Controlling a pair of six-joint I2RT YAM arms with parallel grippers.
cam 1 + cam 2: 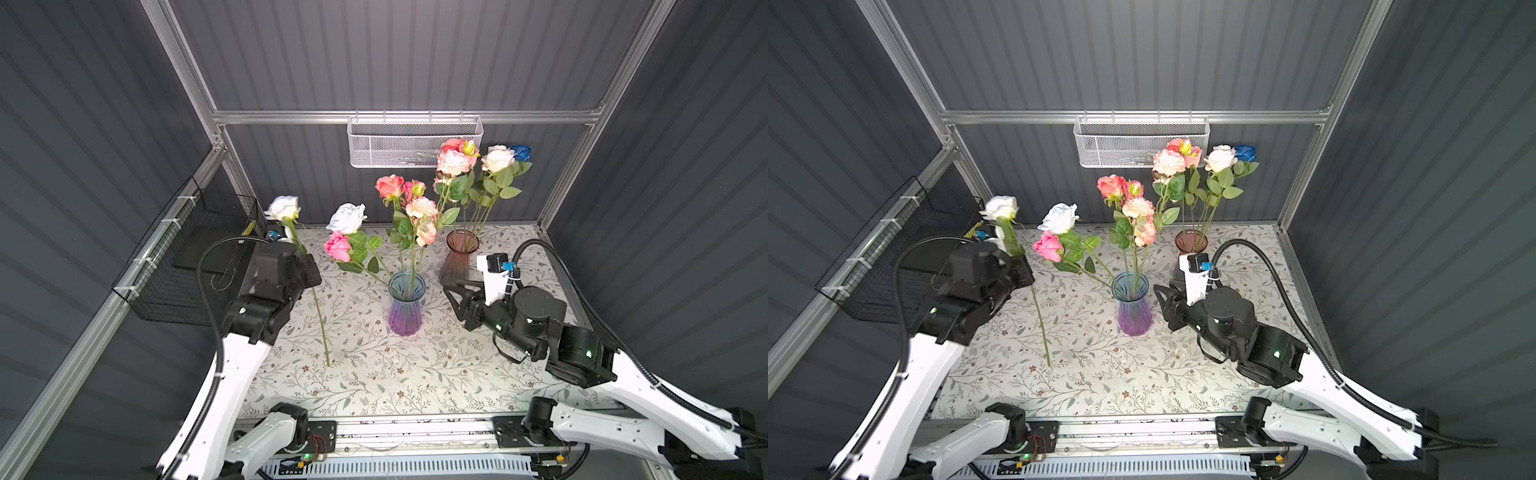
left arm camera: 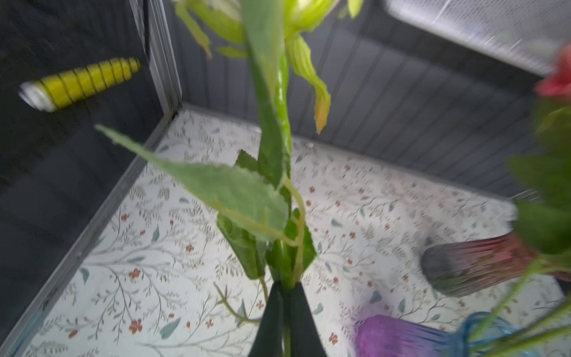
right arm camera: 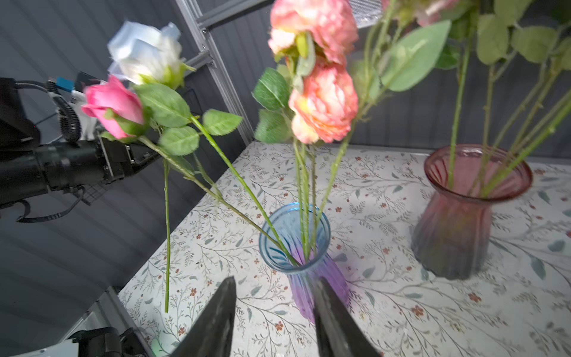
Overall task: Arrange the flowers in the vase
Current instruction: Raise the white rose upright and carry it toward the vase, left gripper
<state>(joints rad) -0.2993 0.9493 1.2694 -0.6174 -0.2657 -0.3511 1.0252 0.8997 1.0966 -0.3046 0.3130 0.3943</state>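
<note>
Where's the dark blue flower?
In both top views the dark blue rose stands at the back right, in the pink vase, right beside a cream-white rose.

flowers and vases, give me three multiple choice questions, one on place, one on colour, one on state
1. Where does the deep blue rose stand? A in the blue-purple vase; B in the pink vase; C flat on the table.
2. What colour is the rose in the left pincer? A white; B coral; C deep blue.
3. How is the right pincer? A shut on a stem; B open and empty; C shut on a vase rim.
Answers: 1 B, its stem runs down into that vase. 2 A, a white head tops the clamped stem. 3 B, its jaws stand apart, nothing between them.
</note>
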